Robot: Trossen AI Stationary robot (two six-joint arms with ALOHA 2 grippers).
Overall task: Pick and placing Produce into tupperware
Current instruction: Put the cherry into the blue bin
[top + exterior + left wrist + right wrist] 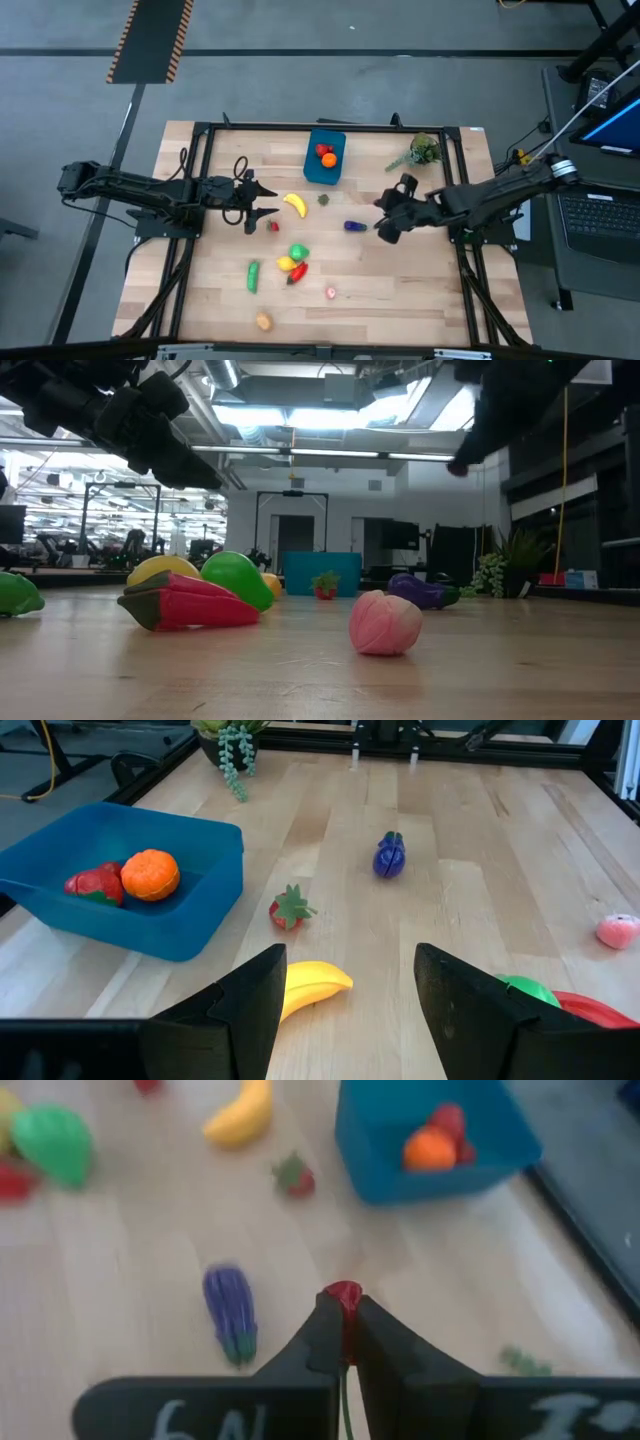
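Right gripper (pixel 343 1342): jaws closed on a small red piece (pixel 343 1293), pinched at the fingertips and seemingly held by little. My read is that it is off the table. Carry it level and slowly to the tub (pixel 325 157); release only when squarely over the opening, low enough that it won't bounce out.

Right arm reaches in from the table's right edge, wrist angled toward the tub, just beside the eggplant (pixel 354 226).

Left gripper (pixel 345 982) waits at table left, jaws partly open, empty, banana (pixel 295 205) just ahead.

Tub sits at the far middle, holding an orange (pixel 328 159) and a red piece. Other produce lies scattered nearer.
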